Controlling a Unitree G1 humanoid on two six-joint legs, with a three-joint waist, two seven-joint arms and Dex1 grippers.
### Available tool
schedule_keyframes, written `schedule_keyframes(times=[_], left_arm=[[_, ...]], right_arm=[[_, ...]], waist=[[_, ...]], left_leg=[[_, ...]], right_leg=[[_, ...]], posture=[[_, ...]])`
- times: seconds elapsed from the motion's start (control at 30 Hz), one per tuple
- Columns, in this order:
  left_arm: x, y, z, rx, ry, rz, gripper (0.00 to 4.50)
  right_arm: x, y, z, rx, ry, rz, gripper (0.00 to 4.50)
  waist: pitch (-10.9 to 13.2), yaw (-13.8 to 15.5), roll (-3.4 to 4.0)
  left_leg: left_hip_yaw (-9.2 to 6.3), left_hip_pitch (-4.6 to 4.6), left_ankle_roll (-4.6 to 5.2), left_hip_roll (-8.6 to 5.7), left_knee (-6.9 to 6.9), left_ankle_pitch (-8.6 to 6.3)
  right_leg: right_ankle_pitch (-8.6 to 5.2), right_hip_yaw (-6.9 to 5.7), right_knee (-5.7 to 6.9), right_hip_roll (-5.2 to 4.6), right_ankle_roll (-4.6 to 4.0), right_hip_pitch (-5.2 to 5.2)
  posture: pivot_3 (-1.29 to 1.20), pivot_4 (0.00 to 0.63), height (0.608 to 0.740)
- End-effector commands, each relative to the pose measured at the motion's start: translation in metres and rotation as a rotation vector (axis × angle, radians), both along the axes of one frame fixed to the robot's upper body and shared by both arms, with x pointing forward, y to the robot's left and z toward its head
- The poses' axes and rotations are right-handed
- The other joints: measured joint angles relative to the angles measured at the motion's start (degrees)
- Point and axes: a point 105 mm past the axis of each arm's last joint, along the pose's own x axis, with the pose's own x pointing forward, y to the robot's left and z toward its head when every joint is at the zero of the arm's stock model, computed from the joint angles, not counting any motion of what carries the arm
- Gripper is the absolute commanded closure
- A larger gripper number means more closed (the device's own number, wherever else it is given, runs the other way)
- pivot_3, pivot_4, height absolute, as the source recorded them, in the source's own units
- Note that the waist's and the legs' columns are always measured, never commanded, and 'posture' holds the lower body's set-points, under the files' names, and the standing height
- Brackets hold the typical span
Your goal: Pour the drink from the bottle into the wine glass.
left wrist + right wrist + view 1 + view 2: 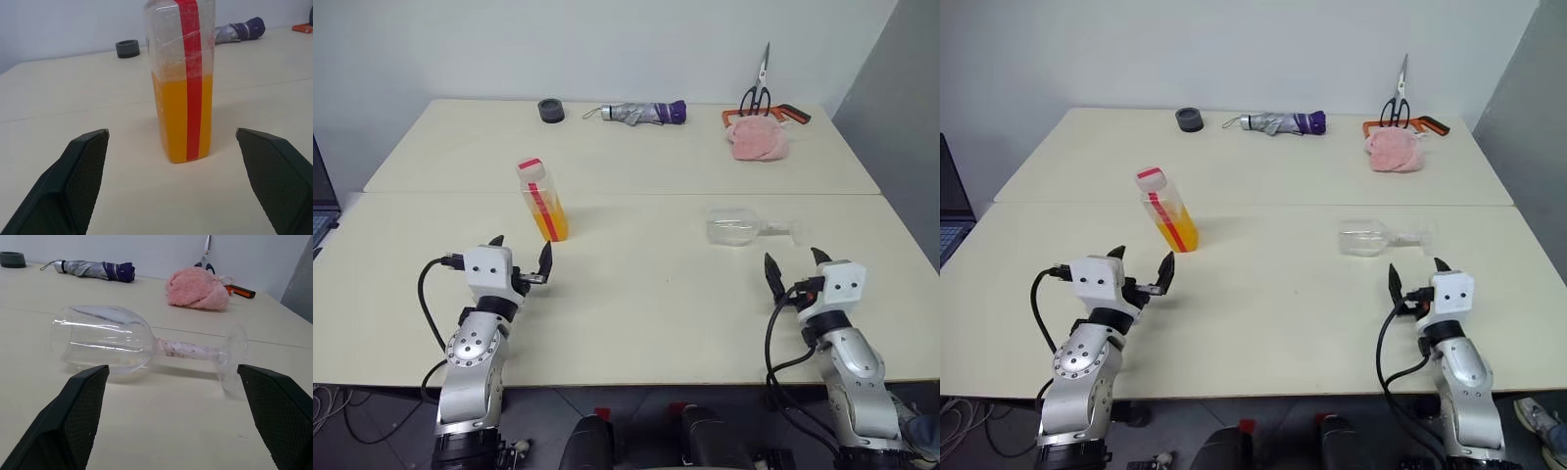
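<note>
The bottle (543,203) stands upright on the cream table (636,294), left of centre, capped in red-pink and roughly half full of the orange drink (185,117). My left gripper (521,257) is open just in front of it, apart from it, fingers (80,171) wide on either side of the bottle's line. The wine glass (744,227) lies on its side to the right, bowl towards the bottle, foot (234,355) pointing right. My right gripper (793,262) is open a short way in front of the glass, touching nothing.
Along the far edge lie a dark grey ring (550,110), a folded grey and purple umbrella (641,114), a pink cloth (759,139) and scissors (759,93) with an orange tool. A seam (626,193) joins two tabletops. A laptop edge (321,211) sits far left.
</note>
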Motion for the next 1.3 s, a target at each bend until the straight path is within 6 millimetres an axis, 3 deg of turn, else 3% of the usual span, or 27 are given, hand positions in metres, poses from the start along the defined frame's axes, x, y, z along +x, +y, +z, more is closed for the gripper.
schedule_keyframes(times=[0.03, 0.43, 0.63, 0.83, 1.07, 1.3], left_arm=[[0.000, -0.002, 0.012, 0.018, -0.051, -0.013, 0.05], [-0.003, -0.007, 0.012, 0.035, -0.041, -0.073, 0.05], [-0.001, 0.002, 0.014, 0.020, -0.031, -0.029, 0.05], [0.001, 0.001, 0.021, 0.002, -0.034, -0.006, 0.05], [0.004, 0.002, 0.026, -0.025, -0.021, 0.001, 0.05], [0.015, -0.001, 0.045, -0.017, -0.026, 0.041, 0.05]], right_arm=[[-0.001, -0.001, 0.014, -0.014, -0.047, -0.003, 0.00], [0.001, 0.006, 0.010, -0.009, -0.033, 0.028, 0.00], [0.001, 0.017, 0.014, -0.019, -0.048, 0.094, 0.00], [-0.004, 0.049, 0.025, -0.037, -0.059, 0.316, 0.00], [-0.011, 0.071, 0.034, -0.044, -0.030, 0.495, 0.00], [-0.024, 0.093, 0.063, -0.060, 0.020, 0.737, 0.00]], waist=[[0.0, 0.0, 0.00], [0.0, 0.0, 0.00], [0.0, 0.0, 0.00], [0.0, 0.0, 0.00], [0.0, 0.0, 0.00], [0.0, 0.0, -0.02]], left_leg=[[0.00, 0.00, 0.00, 0.00, 0.00, 0.00], [0.00, 0.00, 0.00, 0.00, 0.00, 0.00], [0.00, 0.00, 0.00, 0.00, 0.00, 0.00], [-0.01, 0.00, 0.00, 0.01, 0.00, 0.00], [-0.03, -0.01, 0.00, 0.00, 0.01, 0.00], [-0.07, -0.02, 0.00, -0.02, 0.07, 0.00]], right_leg=[[0.00, 0.00, 0.00, 0.00, 0.00, 0.00], [0.00, 0.01, 0.00, 0.00, 0.00, 0.00], [0.00, -0.01, 0.00, 0.00, 0.00, 0.00], [0.00, -0.03, 0.00, 0.00, 0.00, 0.00], [0.00, -0.03, 0.00, 0.00, 0.00, 0.01], [0.00, -0.09, 0.01, 0.01, 0.02, 0.02]], posture=[[0.00, 0.150, 0.740], [0.00, 0.150, 0.740], [0.00, 0.150, 0.740], [0.00, 0.150, 0.740], [0.00, 0.150, 0.740], [0.00, 0.150, 0.740]])
